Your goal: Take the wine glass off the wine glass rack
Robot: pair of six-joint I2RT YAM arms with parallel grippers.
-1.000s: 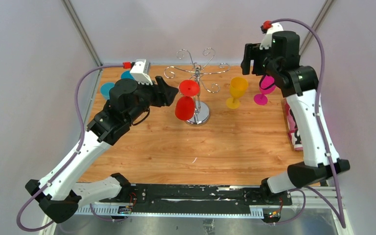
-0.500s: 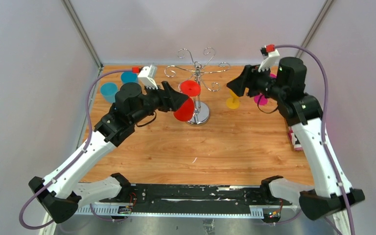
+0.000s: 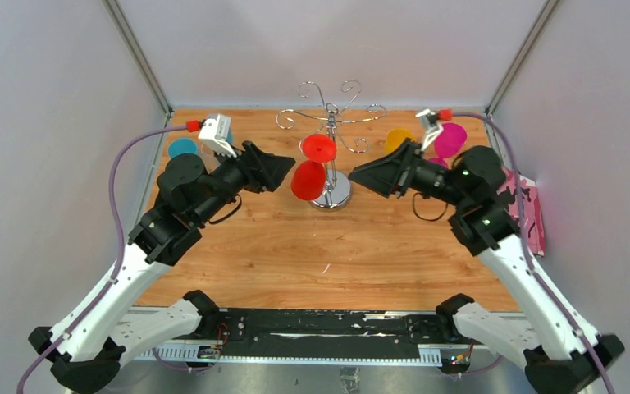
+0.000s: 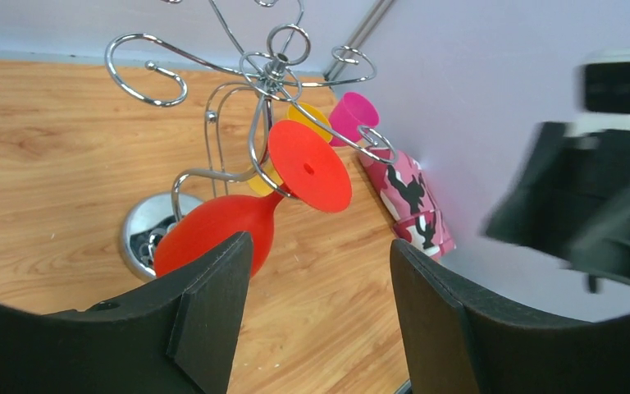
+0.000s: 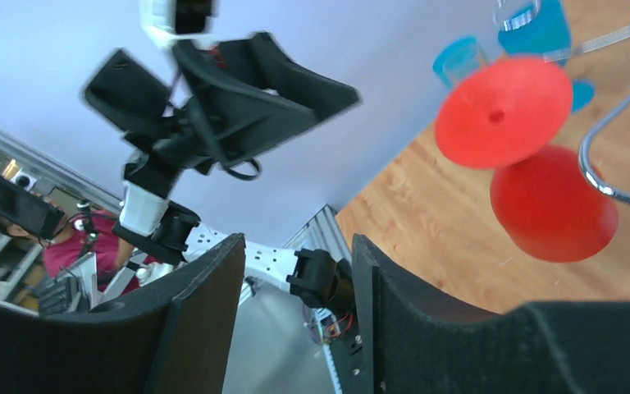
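Note:
A red wine glass [image 3: 308, 180] hangs upside down from a curled arm of the chrome wine glass rack [image 3: 334, 195] at the table's middle back, its round foot [image 3: 318, 148] caught in the wire. My left gripper [image 3: 287, 171] points at the bowl from the left, just short of it and open. The left wrist view shows the red wine glass [image 4: 213, 234] past my left gripper [image 4: 320, 246], with nothing between the fingers. From the right, my right gripper [image 3: 359, 174] points at the rack, open and empty. In the right wrist view the red wine glass [image 5: 554, 205] hangs right of my right gripper [image 5: 297, 246].
A yellow glass [image 3: 398, 139] and a pink glass [image 3: 451, 138] stand at the back right behind my right arm. Blue glasses [image 3: 182, 148] stand at the back left. A pink camouflage cloth [image 3: 533, 209] lies by the right wall.
My right arm has swung left to the rack's right side, its jaws narrowing. My left gripper has drawn back slightly to the left of the red glass.

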